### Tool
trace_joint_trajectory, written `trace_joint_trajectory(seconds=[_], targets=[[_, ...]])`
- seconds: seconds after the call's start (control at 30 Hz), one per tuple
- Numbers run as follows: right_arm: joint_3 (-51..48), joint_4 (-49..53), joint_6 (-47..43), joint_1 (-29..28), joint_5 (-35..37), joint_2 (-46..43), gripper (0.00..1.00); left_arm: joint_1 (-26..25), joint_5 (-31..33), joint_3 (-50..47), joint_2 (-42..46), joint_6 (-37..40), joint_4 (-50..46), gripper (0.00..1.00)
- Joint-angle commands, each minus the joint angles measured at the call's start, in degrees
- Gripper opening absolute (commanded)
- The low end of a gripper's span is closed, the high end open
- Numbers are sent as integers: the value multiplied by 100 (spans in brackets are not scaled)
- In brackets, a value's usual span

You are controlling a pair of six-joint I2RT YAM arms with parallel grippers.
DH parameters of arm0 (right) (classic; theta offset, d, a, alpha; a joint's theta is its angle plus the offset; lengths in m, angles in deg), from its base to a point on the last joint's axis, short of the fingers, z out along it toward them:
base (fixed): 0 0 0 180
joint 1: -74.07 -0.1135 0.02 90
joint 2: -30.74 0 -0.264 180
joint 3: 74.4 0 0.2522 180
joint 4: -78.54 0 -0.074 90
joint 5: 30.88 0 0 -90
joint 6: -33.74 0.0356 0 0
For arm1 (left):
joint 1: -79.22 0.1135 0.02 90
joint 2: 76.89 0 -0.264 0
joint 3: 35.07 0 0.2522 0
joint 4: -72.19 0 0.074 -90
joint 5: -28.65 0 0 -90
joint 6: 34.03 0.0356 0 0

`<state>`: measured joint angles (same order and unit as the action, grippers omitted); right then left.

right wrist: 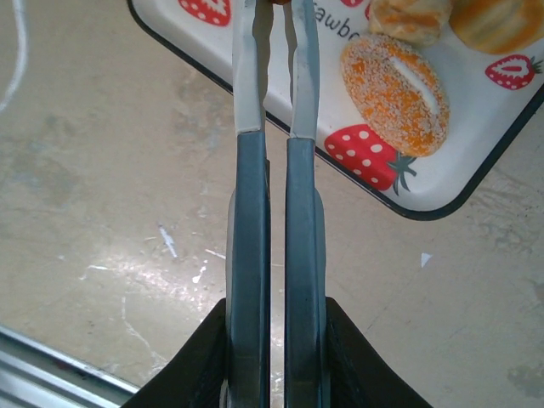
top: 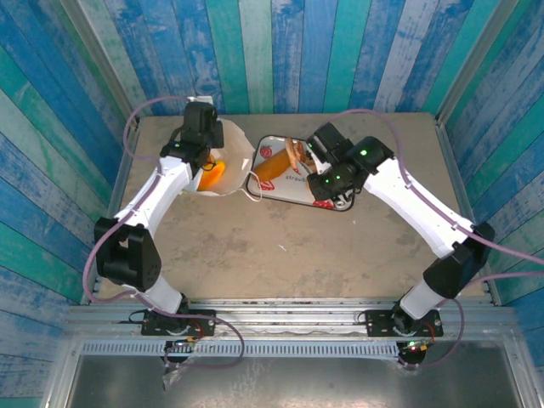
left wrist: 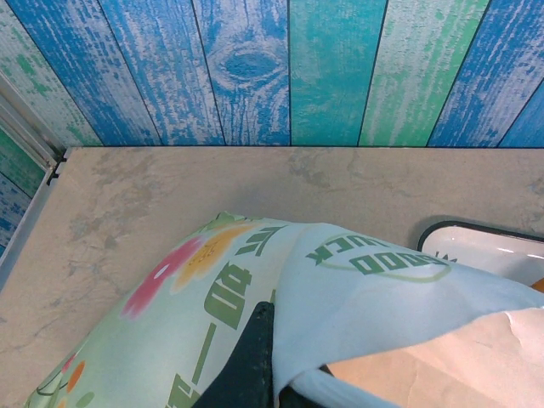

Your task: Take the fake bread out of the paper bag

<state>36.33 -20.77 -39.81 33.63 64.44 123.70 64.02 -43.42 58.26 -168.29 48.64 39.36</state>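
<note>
**Operator:** How far along am I?

**Describer:** Partly done, by my reading. At least three pieces of fake bread [right wrist: 395, 93] lie on the strawberry tray [right wrist: 476, 119], which sits just beside the paper bag [top: 236, 153]; one orange piece [top: 212, 172] shows inside the bag's open mouth, so you have that one left to lift out; whether more lies deeper in, I cannot tell.

**Operator:** And my tools?

**Describer:** Your left gripper [top: 204, 127] is closed at the bag's far rim, seemingly pinching the paper wall; your right gripper [right wrist: 274, 25] has its jaws drawn narrow, tips over the tray's edge; whether anything sits between those tips, I cannot tell.
</note>
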Motion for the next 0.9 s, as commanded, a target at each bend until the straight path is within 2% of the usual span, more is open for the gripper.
trace_joint_trajectory(seconds=[0.0,0.3,0.57,0.87], targets=[[238,135,-143,30,418,266,1,37,11,-89,140,13,-194,3],[419,346,-141,32,873,718,1,44,-16,-141,137,4,-187,3],[367,386,-203,15,900,933,1,44,-26,-150,135,4,-176,3],[418,637,-321,-221,734,1385,9,44,-46,-120,135,6,-174,3]])
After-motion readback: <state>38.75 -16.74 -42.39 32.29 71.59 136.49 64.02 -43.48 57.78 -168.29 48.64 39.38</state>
